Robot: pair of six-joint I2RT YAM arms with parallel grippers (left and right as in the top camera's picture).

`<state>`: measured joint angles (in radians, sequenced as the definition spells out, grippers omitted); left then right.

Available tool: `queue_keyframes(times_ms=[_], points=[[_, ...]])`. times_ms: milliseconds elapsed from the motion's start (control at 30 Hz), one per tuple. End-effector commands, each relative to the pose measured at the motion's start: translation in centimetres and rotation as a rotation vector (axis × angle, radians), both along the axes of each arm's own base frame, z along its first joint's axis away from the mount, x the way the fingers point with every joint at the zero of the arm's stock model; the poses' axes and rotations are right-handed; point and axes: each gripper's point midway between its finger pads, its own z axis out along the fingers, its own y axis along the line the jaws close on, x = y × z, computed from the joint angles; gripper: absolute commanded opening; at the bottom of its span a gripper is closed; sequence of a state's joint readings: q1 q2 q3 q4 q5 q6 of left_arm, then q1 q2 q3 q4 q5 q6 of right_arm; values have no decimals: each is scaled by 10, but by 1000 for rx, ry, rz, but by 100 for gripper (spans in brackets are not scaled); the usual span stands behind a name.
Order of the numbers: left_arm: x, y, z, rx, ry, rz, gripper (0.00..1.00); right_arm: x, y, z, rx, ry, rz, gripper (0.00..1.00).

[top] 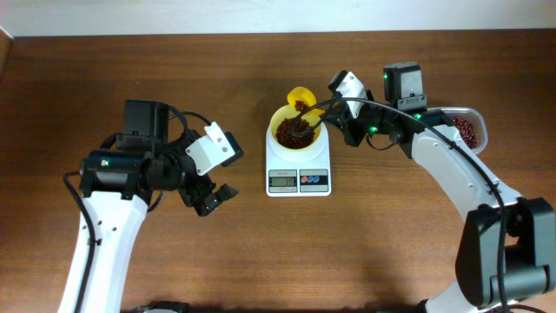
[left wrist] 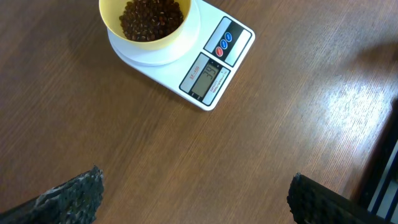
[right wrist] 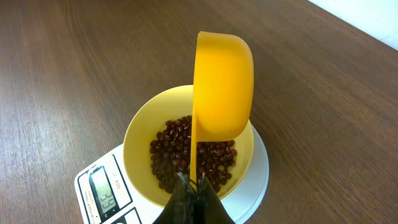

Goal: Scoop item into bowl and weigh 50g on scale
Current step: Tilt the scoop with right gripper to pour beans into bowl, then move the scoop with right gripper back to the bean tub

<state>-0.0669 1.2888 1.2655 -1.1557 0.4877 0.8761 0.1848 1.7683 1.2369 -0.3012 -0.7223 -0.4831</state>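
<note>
Above round bowl (right wrist: 140, 124) of beans (right wrist: 168, 155), right hand (right wrist: 194, 183) tight on scoop (right wrist: 224, 87) (left hand (top: 215, 199) agape).

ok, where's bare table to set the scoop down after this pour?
Biggest bare patch: table on the near side of the scale, between the arms. Also the far strip left of the bowl, beyond the left pincer. Crowded: over the bowl and to its right, with scoop, right pincer, container.
</note>
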Motion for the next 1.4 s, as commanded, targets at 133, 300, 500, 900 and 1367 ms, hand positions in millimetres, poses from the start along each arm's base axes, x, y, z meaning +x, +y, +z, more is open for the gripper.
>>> queue_keyframes(times_ms=[133, 300, 500, 900, 1367], points=[[1, -3, 4, -13, -15, -21, 99, -3, 2, 15, 5, -46, 12, 4], [1, -3, 4, -13, -15, -21, 99, -5, -9, 6, -133, -42, -65, 4], [1, -3, 4, -13, -15, -21, 99, -8, -6, 5, -195, -59, -84, 4], [1, -3, 4, -13, -15, -21, 99, -15, -4, 5, -187, -35, -68, 4], [1, -3, 4, -13, -15, -21, 99, -16, 2, 25, -333, -161, -136, 4]])
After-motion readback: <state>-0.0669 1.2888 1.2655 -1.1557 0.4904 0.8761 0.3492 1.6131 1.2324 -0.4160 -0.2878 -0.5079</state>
